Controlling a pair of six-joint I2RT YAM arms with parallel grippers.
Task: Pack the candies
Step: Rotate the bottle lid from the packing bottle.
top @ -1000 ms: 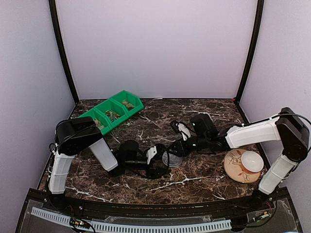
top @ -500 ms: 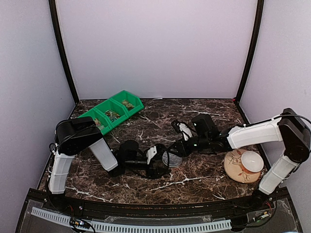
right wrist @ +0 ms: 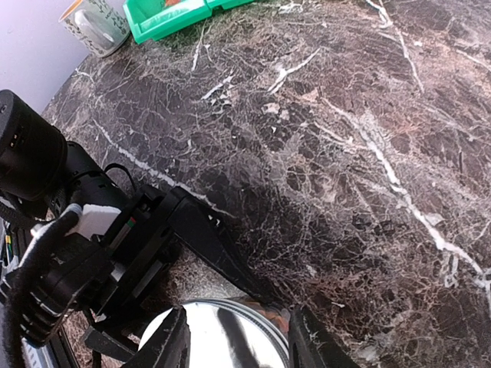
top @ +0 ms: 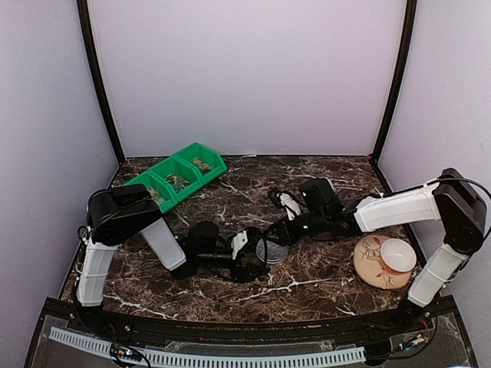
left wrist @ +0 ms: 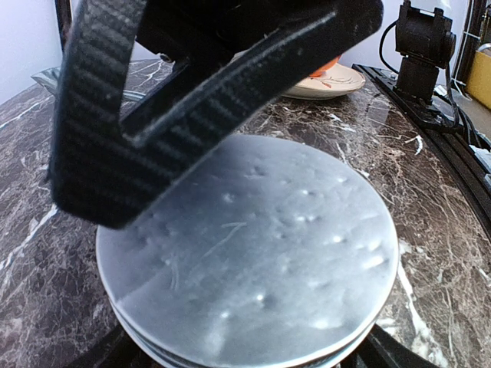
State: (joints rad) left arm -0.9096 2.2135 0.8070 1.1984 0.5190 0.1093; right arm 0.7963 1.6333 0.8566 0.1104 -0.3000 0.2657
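Note:
A glass jar with a round silver lid [top: 271, 251] stands mid-table. My left gripper [top: 257, 261] lies low on the table, shut on the jar; in the left wrist view the lid [left wrist: 253, 253] fills the frame and only the finger ends [left wrist: 383, 354] show at the bottom corners. My right gripper [right wrist: 238, 345] hovers just over the lid [right wrist: 222, 337], open, one finger on each side of the rim. Something orange shows through the glass under the rim [right wrist: 268, 316]. The candies [top: 202, 164] lie as small bits in the green bin [top: 186, 170] at the back left.
A patterned plate [top: 368, 264] with a white cup [top: 399, 253] on it sits under the right arm. A patterned mug [right wrist: 96, 23] stands by the green bin [right wrist: 165, 19]. Black frame posts and lilac walls close in the table.
The right gripper's fingers have spread a little around the lid, and that arm has shifted slightly to the left. The left arm and the jar have stayed put.

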